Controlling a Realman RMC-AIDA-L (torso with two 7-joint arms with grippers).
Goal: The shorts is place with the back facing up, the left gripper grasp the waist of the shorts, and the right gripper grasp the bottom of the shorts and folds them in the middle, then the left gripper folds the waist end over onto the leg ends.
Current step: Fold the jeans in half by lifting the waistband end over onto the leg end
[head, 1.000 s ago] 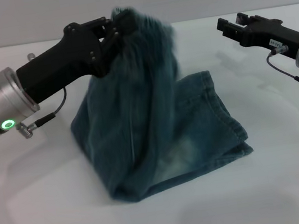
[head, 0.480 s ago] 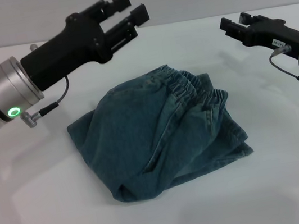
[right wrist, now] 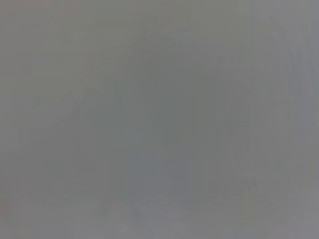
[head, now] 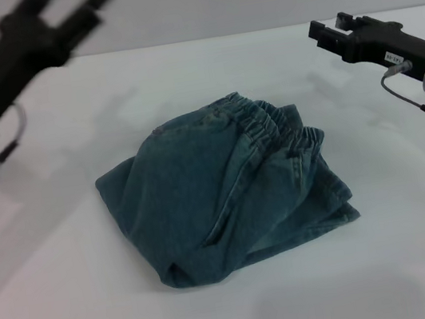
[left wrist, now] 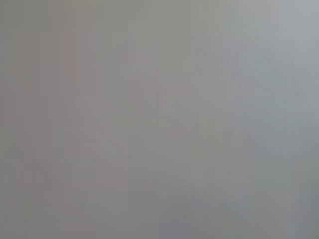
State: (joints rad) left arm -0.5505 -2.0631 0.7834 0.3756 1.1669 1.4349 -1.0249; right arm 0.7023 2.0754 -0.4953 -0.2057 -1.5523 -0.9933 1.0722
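Now you have the shorts (head: 225, 190) lying folded in a compact bundle at the middle of the white table (head: 75, 311), the ruffled waist (head: 272, 126) laid across the top toward the right side. Your left gripper (head: 78, 2) is up at the far left, well apart from the denim, fingers spread and holding nothing. Your right gripper (head: 329, 29) hovers at the far right, also empty and parted; both wrist views show only blank grey.
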